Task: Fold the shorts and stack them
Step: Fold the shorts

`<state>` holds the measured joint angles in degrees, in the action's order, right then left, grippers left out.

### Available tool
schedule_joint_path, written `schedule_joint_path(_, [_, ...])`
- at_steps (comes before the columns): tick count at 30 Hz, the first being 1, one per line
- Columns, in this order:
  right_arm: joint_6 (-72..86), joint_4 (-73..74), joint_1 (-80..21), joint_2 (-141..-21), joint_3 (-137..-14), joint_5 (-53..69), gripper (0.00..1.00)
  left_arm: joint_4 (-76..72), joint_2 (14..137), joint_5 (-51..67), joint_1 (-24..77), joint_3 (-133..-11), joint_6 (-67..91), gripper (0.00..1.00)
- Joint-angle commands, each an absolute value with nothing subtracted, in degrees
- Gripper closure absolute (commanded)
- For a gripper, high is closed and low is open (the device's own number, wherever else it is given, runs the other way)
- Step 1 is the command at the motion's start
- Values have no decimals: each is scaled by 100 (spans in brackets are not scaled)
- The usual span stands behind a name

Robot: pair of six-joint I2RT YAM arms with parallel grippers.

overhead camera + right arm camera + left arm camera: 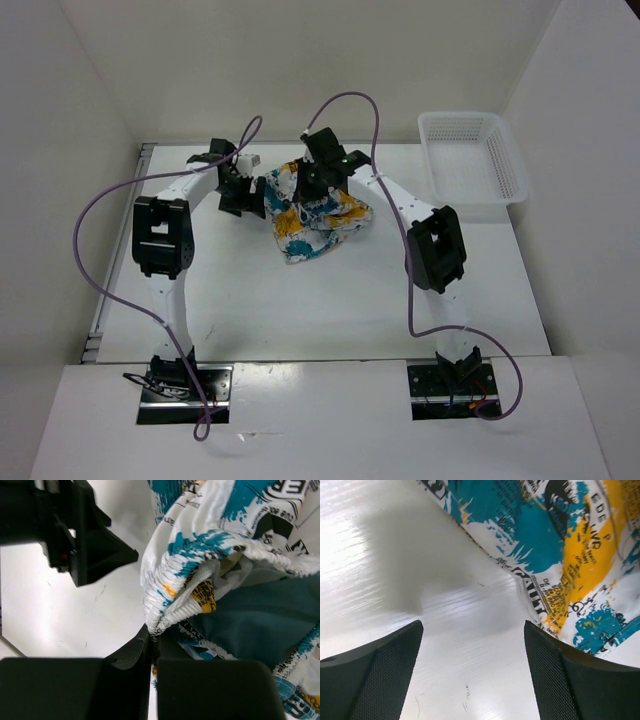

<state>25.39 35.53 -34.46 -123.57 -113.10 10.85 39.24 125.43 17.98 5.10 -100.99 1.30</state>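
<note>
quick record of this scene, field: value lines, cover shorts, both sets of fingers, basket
shorts: crumpled heap on the table, not folded
left fingers: open, empty, over bare table beside the shorts' edge
right fingers: shut on the shorts' elastic waistband
basket: white, at the table's far right, apart from the shorts

White table (300,310), seemingly plain white walls (300,60)

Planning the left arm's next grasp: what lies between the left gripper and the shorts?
Left wrist view: only bare table between left gripper and shorts.
</note>
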Motion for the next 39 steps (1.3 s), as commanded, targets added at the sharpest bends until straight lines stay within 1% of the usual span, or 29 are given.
schedule_joint_path(1, [2452, 3217, -3682, -12507, -11786, 923, 100, 4087, 12813, 1828, 562, -10230, 0, 11])
schedule_joint_path(2, [2452, 3217, -3683, -12585, -11847, 923, 100, 4087, 12936, 1828, 562, -10413, 0, 11])
schedule_joint_path(5, [2452, 3217, -3814, -12717, -11848, 871, 100, 4139, 13411, 1775, 677, -10757, 0, 30])
schedule_joint_path(6, [2452, 3165, -3884, -12770, -11848, 870, 95, 4140, 13586, 1775, 677, -10941, 0, 36])
schedule_joint_path(7, [2400, 3164, -3954, -12771, -11848, 870, 93, 4192, 13649, 1775, 677, -11012, 0, 42])
schedule_joint_path(8, [2312, 3094, -3955, -12771, -11848, 870, 91, 4192, 13702, 1775, 729, -11013, 0, 42])
schedule_joint_path(9, [2259, 3094, -4025, -12831, -11795, 870, 87, 4192, 13763, 1775, 729, -11074, 0, 44])
schedule_joint_path(10, [2189, 3015, -4095, -12884, -11795, 940, 70, 4192, 13764, 1723, 729, -11074, 0, 44])
schedule_joint_path(12, [1970, 2840, -4148, -12885, -11882, 1290, 57, 4192, 13764, 1723, 729, -11074, 0, 44])
schedule_joint_path(13, [1873, 2717, -4148, -12885, -11944, 1483, 44, 4192, 13764, 1723, 729, -11074, 0, 42])
schedule_joint_path(14, [1568, 2664, -4262, -12885, -12023, 1685, 35, 4140, 13764, 1662, 729, -11022, 0, 42])
schedule_joint_path(15, [1347, 2663, -4315, -12885, -12250, 2088, 31, 4140, 13764, 1661, 729, -11021, 0, 39])
schedule_joint_path(16, [1101, 2602, -4455, -12806, -12365, 2231, 28, 4140, 13764, 1609, 677, -11021, 0, 38])
schedule_joint_path(17, [846, 2602, -4517, -12753, -12488, 2354, 28, 4140, 13711, 1608, 625, -11021, 0, 36])
schedule_joint_path(18, [496, 2654, -4518, -12605, -12646, 2434, 28, 4140, 13711, 1547, 624, -11021, 0, 32])
schedule_joint_path(19, [431, 2654, -4570, -12525, -12647, 2487, 28, 4140, 13650, 1547, 563, -11082, 0, 30])
schedule_joint_path(20, [431, 2715, -4570, -12411, -12595, 2487, 30, 4140, 13536, 1460, 484, -11083, 0, 27])
schedule_joint_path(21, [222, 2716, -4570, -12123, -12473, 2209, 32, 4140, 13448, 1389, 431, -11083, 0, 25])
schedule_joint_path(22, [115, 2716, -4570, -11946, -12298, 2032, 38, 4140, 13230, 1389, 326, -11083, 0, 23])
schedule_joint_path(23, [19, 2716, -4570, -11762, -11826, 1813, 41, 4140, 13106, 1389, 325, -11083, 0, 22])
schedule_joint_path(24, [-226, 2716, -4570, -11568, -11534, 1349, 45, 4140, 12809, 1389, 247, -11031, 0, 21])
schedule_joint_path(25, [-394, 2620, -4570, -11192, -11227, 1119, 48, 4087, 12649, 1389, 246, -11030, 0, 21])
schedule_joint_path(26, [-570, 2419, -4570, -11014, -10580, 881, 52, 4087, 12491, 1389, 246, -10952, 0, 19])
schedule_joint_path(28, [-1009, 2190, -4501, -10733, -10013, 302, 55, 4087, 12123, 1459, 316, -10881, 0, 19])
schedule_joint_path(29, [-1202, 1988, -4500, -10540, -9532, 299, 55, 4087, 12042, 1511, 447, -10881, 0, 19])
schedule_joint_path(31, [-1599, 1785, -4500, -10485, -9029, 141, 53, 4148, 11927, 1739, 562, -10881, 0, 17])
schedule_joint_path(32, [-1661, 1688, -4500, -10485, -8931, 141, 48, 4148, 11927, 1897, 623, -10881, 0, 17])
schedule_joint_path(35, [-1854, 1372, -4500, -10538, -8658, 70, 42, 4271, 12216, 2091, 712, -10881, 0, 14])
schedule_joint_path(39, [-1907, 1038, -4447, -10670, -8543, -87, 41, 4271, 12445, 2435, 931, -10933, 0, 12])
